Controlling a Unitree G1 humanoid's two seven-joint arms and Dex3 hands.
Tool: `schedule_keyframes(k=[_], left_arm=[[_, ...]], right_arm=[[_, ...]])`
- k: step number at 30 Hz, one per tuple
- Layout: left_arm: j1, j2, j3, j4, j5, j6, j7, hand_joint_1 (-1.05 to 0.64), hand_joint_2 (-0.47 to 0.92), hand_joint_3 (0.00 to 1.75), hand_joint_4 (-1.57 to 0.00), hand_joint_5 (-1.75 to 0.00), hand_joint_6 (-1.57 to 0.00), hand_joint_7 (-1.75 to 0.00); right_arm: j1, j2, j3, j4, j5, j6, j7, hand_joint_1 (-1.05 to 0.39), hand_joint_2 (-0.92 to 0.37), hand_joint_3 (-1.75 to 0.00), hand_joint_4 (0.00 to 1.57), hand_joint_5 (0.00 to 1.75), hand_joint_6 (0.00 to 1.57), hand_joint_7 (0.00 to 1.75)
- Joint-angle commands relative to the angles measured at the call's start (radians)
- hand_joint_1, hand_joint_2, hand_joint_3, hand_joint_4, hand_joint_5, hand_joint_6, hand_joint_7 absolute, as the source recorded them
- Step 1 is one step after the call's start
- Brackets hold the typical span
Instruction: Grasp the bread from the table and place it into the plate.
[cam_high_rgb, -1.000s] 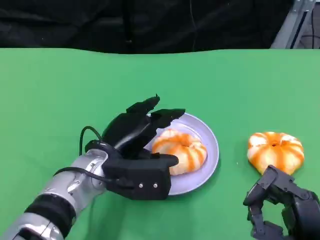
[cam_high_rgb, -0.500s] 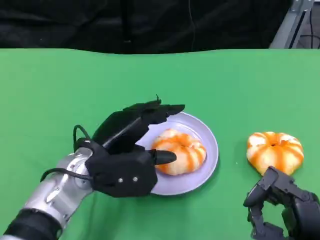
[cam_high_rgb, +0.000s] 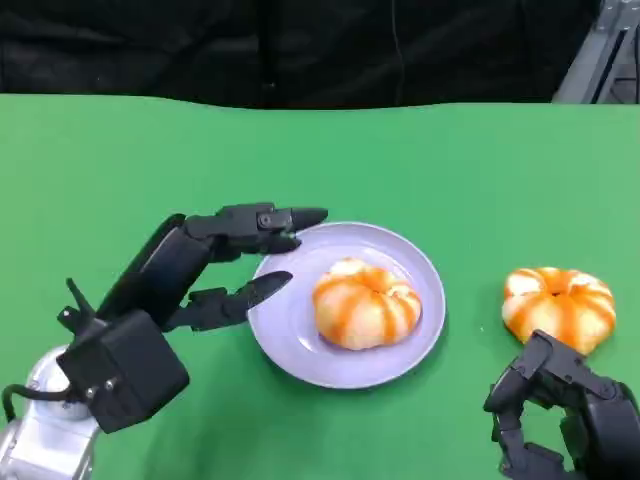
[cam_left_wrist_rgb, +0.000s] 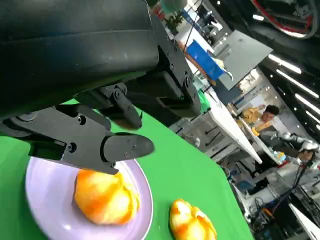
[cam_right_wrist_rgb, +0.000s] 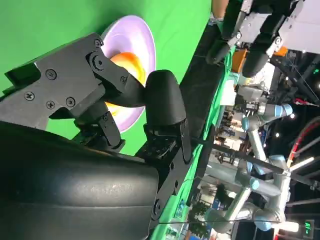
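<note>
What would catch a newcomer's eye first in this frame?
An orange-and-white striped ring-shaped bread sits in the round lavender plate mid-table, with the black left hand open at the plate's left rim. A second striped bread lies on the green tablecloth to the right, just beyond the right hand.

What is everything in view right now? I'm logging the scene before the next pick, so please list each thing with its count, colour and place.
Bread in the plate: one, orange and white striped, lying in the plate's middle.
Bread on the table: one, orange and white striped, on the cloth to the right of the plate, just beyond the right hand.
Plate: one, pale lilac, near the table's centre.
Table: one, covered in green cloth.
Left hand: black, fingers apart, holding nothing, fingertips over the plate's left rim.
Right hand: black, at the lower right, holding nothing, near the bread on the table; how its fingers lie is unclear.
</note>
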Motion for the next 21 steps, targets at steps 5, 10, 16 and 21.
schedule_keyframes(k=[5, 10, 16, 21], left_arm=[[0.154, 0.024, 0.092, -0.195, -0.208, 0.053, -0.121, 0.21, 0.53, 1.19, -0.86, -0.91, -1.10, -0.14], [0.161, 0.013, 0.106, -0.212, -0.209, 0.073, -0.140, 0.21, 0.51, 1.22, -0.84, -0.97, -1.11, -0.14], [0.226, 0.023, 0.142, -0.275, -0.264, 0.068, -0.183, 0.25, 0.46, 1.37, -0.87, -1.14, -1.23, -0.24], [0.334, 0.013, 0.168, -0.313, -0.322, 0.042, -0.218, 0.30, 0.45, 1.49, -0.99, -1.40, -1.29, -0.61]], right_arm=[[0.008, -0.008, -0.009, -0.016, -0.004, 0.007, -0.010, -0.13, -0.61, -1.04, 0.81, 1.75, 0.72, 1.61], [0.009, -0.008, -0.008, -0.016, -0.005, 0.008, -0.012, -0.13, -0.61, -1.03, 0.81, 1.75, 0.71, 1.61], [0.002, -0.013, -0.011, -0.004, 0.007, 0.005, -0.003, -0.13, -0.61, -1.03, 0.81, 1.75, 0.71, 1.62], [-0.006, -0.021, -0.017, 0.011, 0.020, -0.004, 0.005, -0.14, -0.61, -1.02, 0.81, 1.75, 0.71, 1.61]])
